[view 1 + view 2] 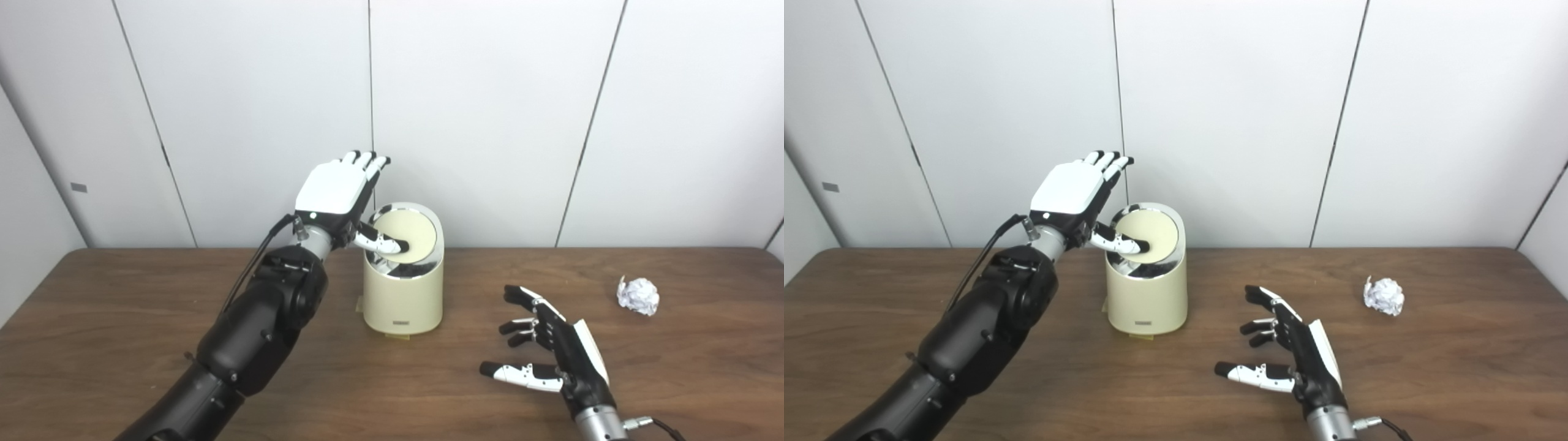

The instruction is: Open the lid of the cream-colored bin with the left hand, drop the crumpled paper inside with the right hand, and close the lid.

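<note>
The cream-colored bin (403, 300) stands near the middle of the wooden table, toward the back. Its round lid (407, 236) sits tilted inside a chrome rim. My left hand (337, 193) is raised beside the bin's left top, fingers straight up and close together, its thumb lying on the lid. It holds nothing. My right hand (548, 346) hovers low over the table in front and to the right of the bin, fingers spread, empty. The crumpled white paper (637, 296) lies on the table further right, apart from both hands.
The brown table (122, 318) runs the full width of the view. A white panelled wall (490, 110) stands close behind the bin. A small yellowish tab shows under the bin's base.
</note>
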